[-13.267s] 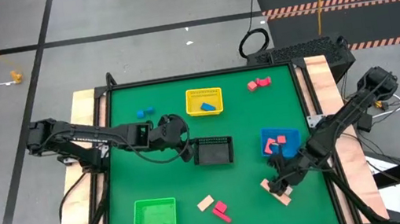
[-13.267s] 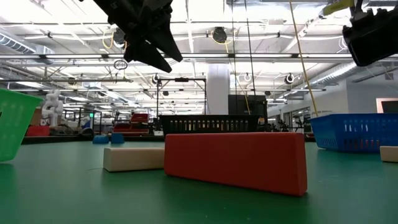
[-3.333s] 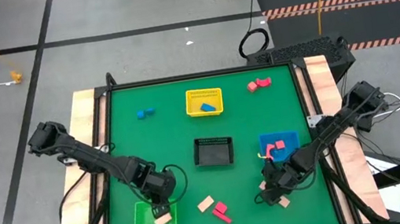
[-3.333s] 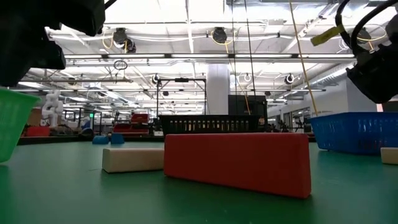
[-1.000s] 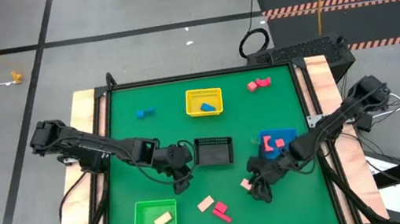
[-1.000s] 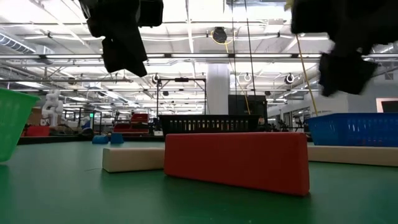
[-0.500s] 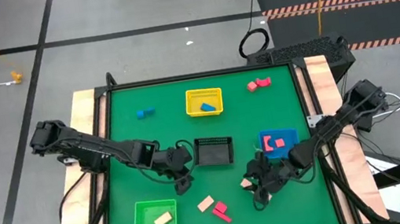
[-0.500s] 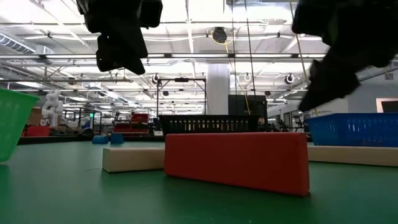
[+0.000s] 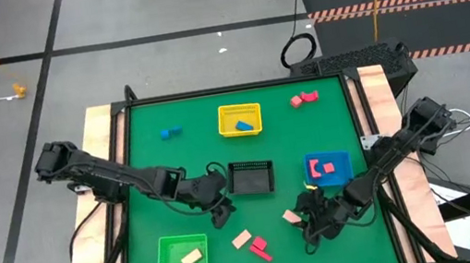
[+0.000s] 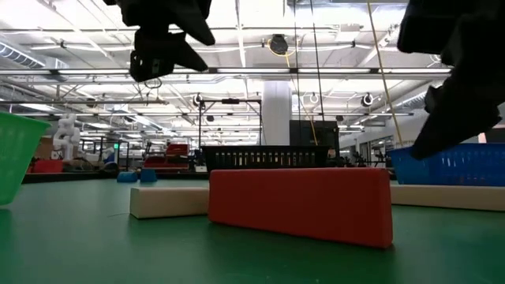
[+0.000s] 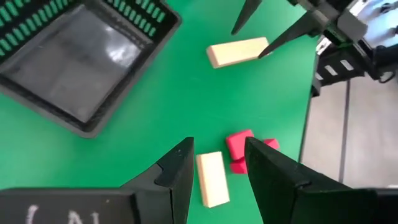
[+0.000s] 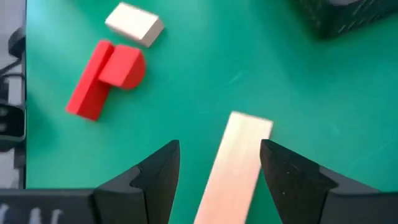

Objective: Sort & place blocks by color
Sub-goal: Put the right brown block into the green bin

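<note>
In the high view, my open left gripper (image 9: pixel 222 213) hovers just near of the black basket (image 9: pixel 250 177). A short tan block (image 9: pixel 242 239) and two red blocks lie flat on the mat near of it. The left wrist view shows that tan block (image 11: pixel 211 179) beyond my fingers. My open right gripper (image 9: pixel 310 227) hangs over a tan bar (image 9: pixel 293 216). The bar (image 12: pixel 239 162) lies flat between the fingers, apart from both. Another tan block (image 9: pixel 191 256) lies in the green basket (image 9: pixel 166 256). Blue blocks (image 9: pixel 170 133) and red blocks (image 9: pixel 305 98) sit at the far side.
The yellow basket (image 9: pixel 238 109) holds a blue block and the blue basket (image 9: pixel 337 155) holds red ones. In the low view the red block (image 10: pixel 300 207) stands closest, with the tan block (image 10: pixel 168 201) and the bar (image 10: pixel 446 196) on either side. Bare green mat lies between the baskets.
My left gripper has drifted a little toward the near edge, closer to the short tan block. My right gripper has moved a little toward the middle of the table, over the tan bar. The bar has shifted and a tan block now lies in the green basket; the other blocks have stayed where they were.
</note>
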Controlling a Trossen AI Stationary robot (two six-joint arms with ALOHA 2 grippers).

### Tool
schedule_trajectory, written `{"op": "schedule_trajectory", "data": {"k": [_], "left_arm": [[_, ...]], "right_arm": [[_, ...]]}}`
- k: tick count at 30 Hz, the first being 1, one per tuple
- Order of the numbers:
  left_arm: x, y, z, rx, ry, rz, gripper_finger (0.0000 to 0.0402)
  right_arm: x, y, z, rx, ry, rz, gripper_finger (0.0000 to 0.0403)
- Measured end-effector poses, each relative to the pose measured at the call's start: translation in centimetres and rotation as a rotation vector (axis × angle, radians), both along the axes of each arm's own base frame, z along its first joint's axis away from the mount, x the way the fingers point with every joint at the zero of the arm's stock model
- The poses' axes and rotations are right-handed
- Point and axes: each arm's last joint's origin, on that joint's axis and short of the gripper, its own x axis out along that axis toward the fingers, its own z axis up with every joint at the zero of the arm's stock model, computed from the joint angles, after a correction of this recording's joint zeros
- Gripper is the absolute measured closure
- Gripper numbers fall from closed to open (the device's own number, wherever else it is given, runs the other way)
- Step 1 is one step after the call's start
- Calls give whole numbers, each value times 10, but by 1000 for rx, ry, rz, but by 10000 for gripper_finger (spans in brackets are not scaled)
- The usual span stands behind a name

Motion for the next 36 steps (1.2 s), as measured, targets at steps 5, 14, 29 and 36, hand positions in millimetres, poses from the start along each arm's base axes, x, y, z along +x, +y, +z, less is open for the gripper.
{"op": "schedule_trajectory", "data": {"k": [5,14,29,36], "left_arm": [[0,-7,2,-6,-28,-17,259],[-4,-20,3,17,-50,16,259],[-6,-26,3,49,-62,23,259],[-6,-26,4,11,-62,55,259]], "right_arm": [[-3,7,-13,-35,43,29,188],[-2,13,-40,-129,89,43,173],[-3,14,-55,-347,67,80,288],[-1,17,-44,-269,3,78,288]]}}
